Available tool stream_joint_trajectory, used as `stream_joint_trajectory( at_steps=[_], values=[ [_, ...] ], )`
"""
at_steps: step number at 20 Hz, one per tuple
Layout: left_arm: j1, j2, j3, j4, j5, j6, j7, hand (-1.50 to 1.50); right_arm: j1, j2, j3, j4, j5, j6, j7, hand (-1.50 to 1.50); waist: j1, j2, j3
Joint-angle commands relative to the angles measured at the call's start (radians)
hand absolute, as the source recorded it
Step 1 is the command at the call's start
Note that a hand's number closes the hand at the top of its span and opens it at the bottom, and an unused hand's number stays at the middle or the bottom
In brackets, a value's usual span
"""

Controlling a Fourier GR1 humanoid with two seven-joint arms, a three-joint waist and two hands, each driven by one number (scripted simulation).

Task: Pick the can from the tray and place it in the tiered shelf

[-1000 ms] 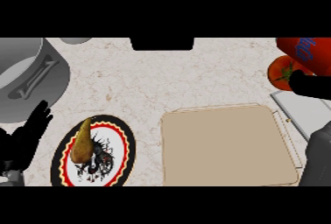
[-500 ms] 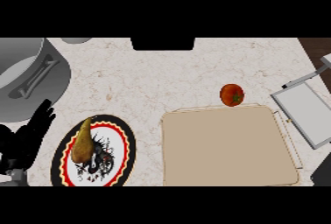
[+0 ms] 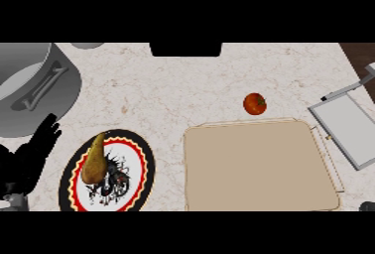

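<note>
The beige tray [image 3: 256, 168] lies at the lower centre right with nothing on it. No can shows anywhere in view. The grey tiered shelf [image 3: 350, 130] sits at the right edge, and only its flat top panel and a metal bar show. My left hand [image 3: 33, 155] rests at the left edge beside the plate, fingers straight and pointing up, holding nothing. My right hand is out of view.
A small red tomato [image 3: 255, 103] lies on the counter just beyond the tray's far edge. A patterned plate [image 3: 135, 171] at the lower left carries a pear [image 3: 93, 159]. An open grey pot fills the upper left. A black block [image 3: 185, 48] sits at the top edge.
My right hand, which held a red can at the upper right a second ago, has left the view with it. The tomato has shifted left toward the tray's far edge. The left hand stayed put.
</note>
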Motion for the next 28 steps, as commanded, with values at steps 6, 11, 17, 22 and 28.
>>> stream_joint_trajectory(
  at_steps=[6,11,17,22,28],
  values=[
    [-0.048,-0.013,0.003,0.023,-0.011,-0.001,0.017,0.00,-0.079,-0.190,-0.101,0.259,0.014,0.013,-0.018,1.50,0.003,0.005,0.000],
    [-0.025,-0.010,0.027,0.039,-0.021,-0.012,-0.031,0.00,0.047,-0.175,-0.120,0.318,-0.001,-0.140,-0.054,1.50,0.004,0.006,0.001],
    [0.025,-0.024,0.024,-0.042,-0.015,-0.019,0.017,0.00,0.116,-0.226,-0.219,0.322,-0.108,-0.208,-0.104,1.50,0.001,0.002,0.001],
    [-0.011,-0.007,0.052,0.022,-0.017,-0.043,-0.024,0.00,0.090,-0.309,-0.235,0.533,-0.137,-0.286,-0.132,1.50,0.005,0.005,0.001],
    [0.032,-0.061,0.017,-0.016,-0.047,-0.015,-0.031,0.00,0.147,-0.344,-0.266,0.635,-0.147,-0.393,-0.128,-1.50,0.008,0.005,0.001]
  ],
)
